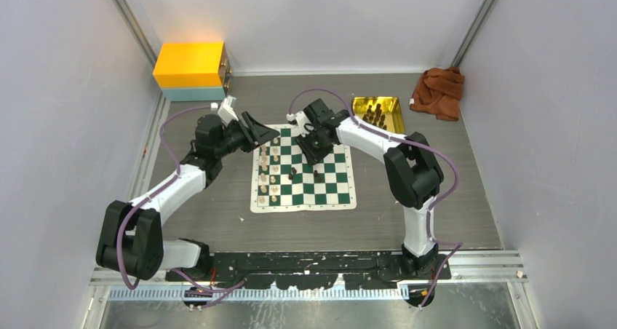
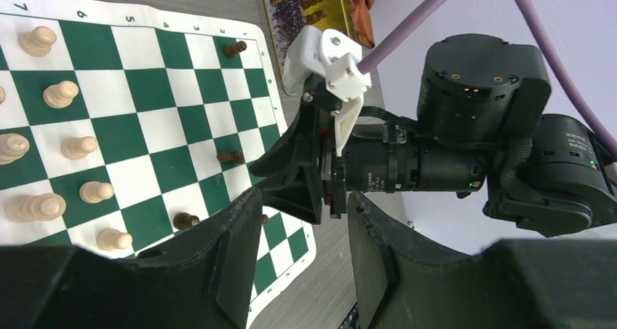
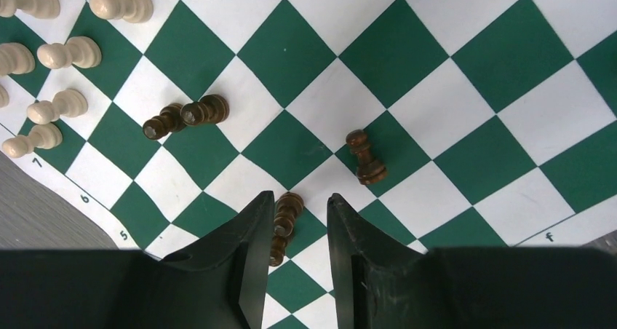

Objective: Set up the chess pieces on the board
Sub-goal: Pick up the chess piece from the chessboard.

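Chess pieces (image 3: 285, 223), tiny dark brown turned ones, look light and tippy. One sits lower centre on the green-white checked mat (image 3: 407, 52), between the parted jaws of the right gripper (image 3: 300, 198). Pinch its neck gently. Left gripper (image 2: 304, 198) is empty, half-spread.

The board (image 1: 338, 191) is crowded along the left arm's side by cream pieces (image 1: 268, 176), with dark pieces (image 3: 364, 158) scattered mid-board. Squares on the right arm's side are mostly bare. The far edge is overhung by the left pincer (image 1: 268, 134) and right pincer (image 1: 315, 153).
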Controlling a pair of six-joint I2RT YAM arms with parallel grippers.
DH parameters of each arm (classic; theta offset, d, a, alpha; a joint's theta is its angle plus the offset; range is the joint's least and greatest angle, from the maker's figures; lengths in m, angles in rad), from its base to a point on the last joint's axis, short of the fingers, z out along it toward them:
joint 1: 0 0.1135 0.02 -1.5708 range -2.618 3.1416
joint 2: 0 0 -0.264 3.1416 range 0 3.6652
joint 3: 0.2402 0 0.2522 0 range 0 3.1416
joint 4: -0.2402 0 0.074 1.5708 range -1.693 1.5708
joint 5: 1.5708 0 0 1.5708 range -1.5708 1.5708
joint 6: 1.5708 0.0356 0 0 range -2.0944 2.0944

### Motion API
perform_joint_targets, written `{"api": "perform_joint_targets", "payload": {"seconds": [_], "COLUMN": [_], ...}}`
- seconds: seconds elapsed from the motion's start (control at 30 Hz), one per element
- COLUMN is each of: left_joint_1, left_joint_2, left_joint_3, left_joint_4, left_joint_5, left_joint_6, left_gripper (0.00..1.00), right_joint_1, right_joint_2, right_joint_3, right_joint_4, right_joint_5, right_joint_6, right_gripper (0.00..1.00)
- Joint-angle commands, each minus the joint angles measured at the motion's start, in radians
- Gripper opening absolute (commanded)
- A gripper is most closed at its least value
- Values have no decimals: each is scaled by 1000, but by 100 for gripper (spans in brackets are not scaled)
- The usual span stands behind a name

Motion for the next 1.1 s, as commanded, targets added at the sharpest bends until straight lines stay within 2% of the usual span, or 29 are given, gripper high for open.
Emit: {"api": "perform_joint_targets", "payload": {"seconds": [0.0,0.43,1.07], "left_joint_1": [6,7,11], "left_joint_2": [-37,-31,-27], "left_joint_3": [-2,-17,-2], "left_joint_4": [29,62,58], "left_joint_5": [5,16,26], "left_joint_6": [-4,-12,-5], "left_gripper": [48,48,48], "right_joint_1": [5,3,-15], "right_joint_2": [5,88,158], "right_joint_3": [52,138,191], "right_joint_4": [-13,-20,-64], "right_joint_5": [-27,54,61], "right_joint_6": [-29,-86,-106], "right_gripper": [39,39,38]}}
